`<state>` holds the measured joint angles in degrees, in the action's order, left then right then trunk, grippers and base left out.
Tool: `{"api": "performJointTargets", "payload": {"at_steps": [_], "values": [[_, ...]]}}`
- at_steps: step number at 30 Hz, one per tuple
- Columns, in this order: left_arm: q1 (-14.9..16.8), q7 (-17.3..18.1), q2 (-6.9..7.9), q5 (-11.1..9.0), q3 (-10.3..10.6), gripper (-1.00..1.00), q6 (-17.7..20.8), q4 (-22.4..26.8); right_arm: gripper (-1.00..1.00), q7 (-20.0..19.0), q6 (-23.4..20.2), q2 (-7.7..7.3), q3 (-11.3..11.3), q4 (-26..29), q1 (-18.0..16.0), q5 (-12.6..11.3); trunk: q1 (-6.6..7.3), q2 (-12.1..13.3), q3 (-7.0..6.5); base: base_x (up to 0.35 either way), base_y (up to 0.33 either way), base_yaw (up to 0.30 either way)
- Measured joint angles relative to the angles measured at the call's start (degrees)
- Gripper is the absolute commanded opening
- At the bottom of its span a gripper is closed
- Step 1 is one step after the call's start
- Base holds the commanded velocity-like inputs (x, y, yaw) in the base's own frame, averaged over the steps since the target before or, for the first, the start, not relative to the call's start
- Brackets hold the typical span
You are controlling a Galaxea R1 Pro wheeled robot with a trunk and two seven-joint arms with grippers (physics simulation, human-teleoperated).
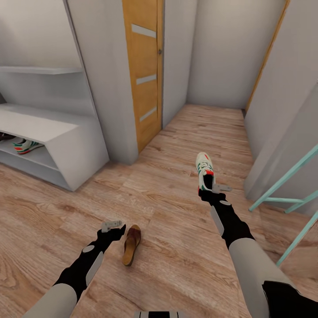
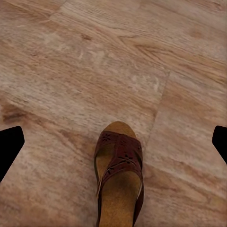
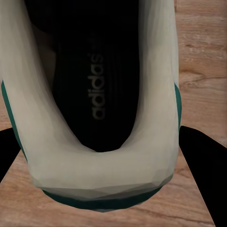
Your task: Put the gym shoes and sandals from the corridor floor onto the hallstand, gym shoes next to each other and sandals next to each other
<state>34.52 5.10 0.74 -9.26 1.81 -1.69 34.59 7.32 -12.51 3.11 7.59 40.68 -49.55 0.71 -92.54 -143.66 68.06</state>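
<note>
— What is the right pincer [image 1: 211,191] doing?

— It grips a gym shoe [image 1: 204,169] at the heel. In the right wrist view the two dark fingers [image 3: 203,165] sit on either side of the white heel collar [image 3: 99,175], pressed against it, and the dark insole with its printed lettering runs away from the camera. The shoe is held out ahead of the arm, toe pointing down the corridor, above the corridor floor [image 1: 176,141].

— And the right arm's pose?

— Stretched forward and nearly straight, the forearm rising from the lower right of the head view toward the middle of the hallway.

— The left pincer [image 1: 111,226]?

— Spread wide and holding nothing. In the left wrist view its two dark fingertips [image 2: 10,144] stand at opposite edges, well apart, with the toe end of a brown sandal between them. The sandal [image 2: 118,175] lies on the floor under it, strap side up, touching neither finger. In the head view that sandal [image 1: 131,244] lies just beside the pincer, on its right.

— The left arm?

— Reaching forward and low, bent slightly inward, the wrist near the floor.

— Where are the other shoes?

— A second gym shoe [image 1: 24,145] sits on the lower tier of the hallstand [image 1: 66,145] at the far left, partly hidden under the upper board. A dark shape beside it at the edge is too cut off to name.
</note>
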Motion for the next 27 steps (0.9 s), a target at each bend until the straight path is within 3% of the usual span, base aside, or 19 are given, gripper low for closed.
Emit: {"api": "performJointTargets", "payload": {"at_steps": [2,16,27], "values": [[0.00,0.00,0.00,0.00,0.01,1.00,0.00,0.00,-1.00,0.00,0.00,0.00,0.00,0.00,0.00,0.00,0.00,0.00,0.13,0.000,0.000,0.000],[0.01,0.00,0.00,0.01,0.02,1.00,-0.21,-0.27,-1.00,0.00,0.00,0.00,0.01,-0.01,0.01,-0.03,-0.36,-0.18,4.50,0.000,0.000,0.000],[0.00,-0.11,0.01,0.02,0.02,1.00,-8.49,-5.48,-1.00,0.00,0.00,0.00,0.01,-0.01,0.00,-0.03,-0.65,-0.33,7.98,0.000,0.000,0.000]]}}
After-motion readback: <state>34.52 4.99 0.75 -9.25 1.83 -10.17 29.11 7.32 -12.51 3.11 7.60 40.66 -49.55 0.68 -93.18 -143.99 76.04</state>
